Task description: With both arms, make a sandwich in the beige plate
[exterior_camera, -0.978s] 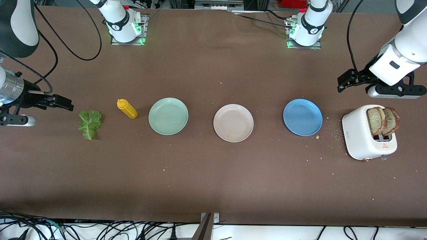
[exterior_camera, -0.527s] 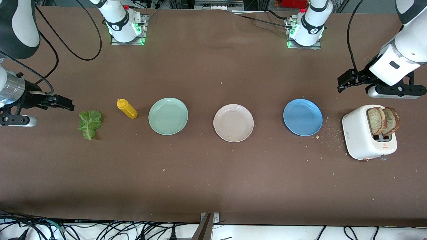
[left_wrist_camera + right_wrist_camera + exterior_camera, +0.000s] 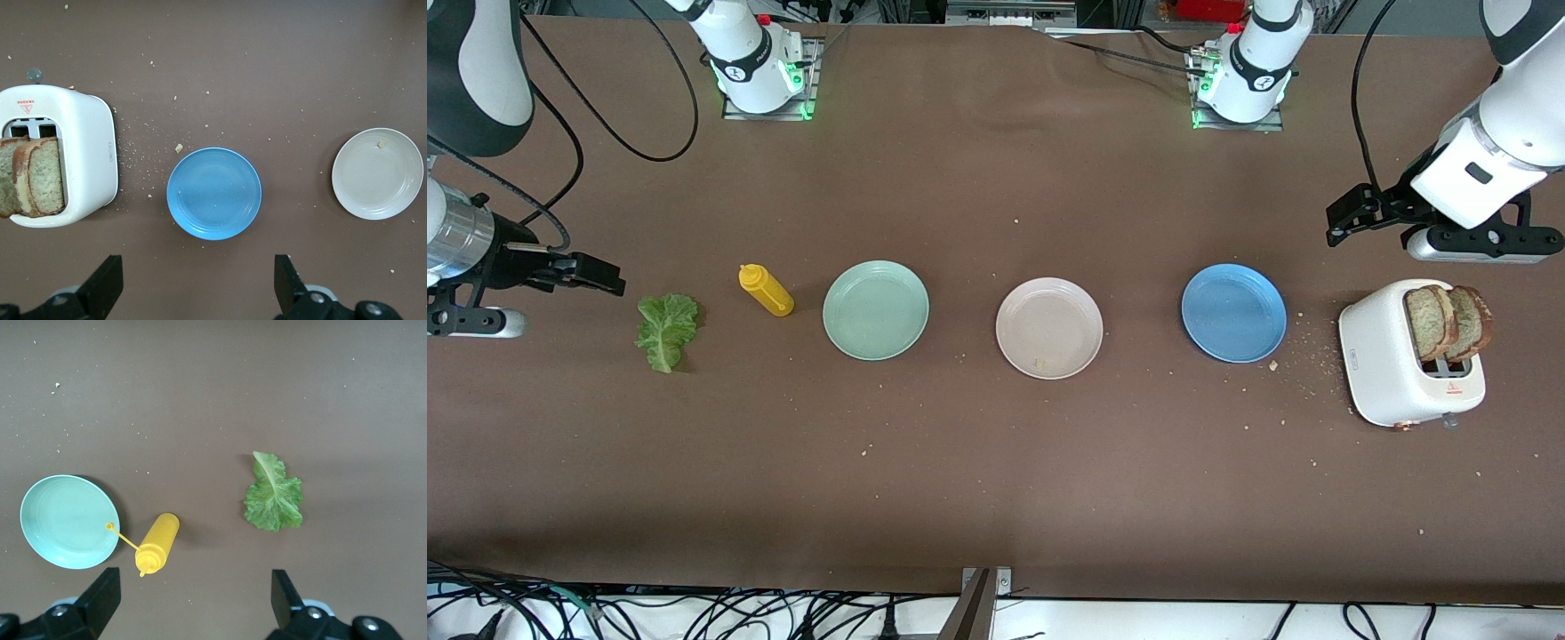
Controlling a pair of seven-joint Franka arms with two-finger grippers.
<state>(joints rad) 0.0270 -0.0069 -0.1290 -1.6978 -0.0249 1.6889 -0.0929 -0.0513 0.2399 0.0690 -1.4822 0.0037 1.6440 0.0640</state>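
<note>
The beige plate [image 3: 1048, 327] sits empty in the middle of the table, also in the left wrist view [image 3: 377, 173]. Two brown bread slices [image 3: 1448, 322] stand in a white toaster [image 3: 1409, 364] at the left arm's end; they also show in the left wrist view [image 3: 32, 185]. A green lettuce leaf [image 3: 665, 331] lies at the right arm's end, also in the right wrist view [image 3: 273, 497]. My left gripper [image 3: 1352, 216] is open and empty, up in the air above the table near the toaster. My right gripper [image 3: 591, 274] is open and empty, up in the air near the lettuce.
A mint green plate [image 3: 875, 309] and a blue plate [image 3: 1233, 312] flank the beige plate. A yellow squeeze bottle [image 3: 766, 290] lies between the lettuce and the mint plate. Crumbs are scattered round the toaster.
The right gripper has not moved. The left arm and all objects are unchanged.
</note>
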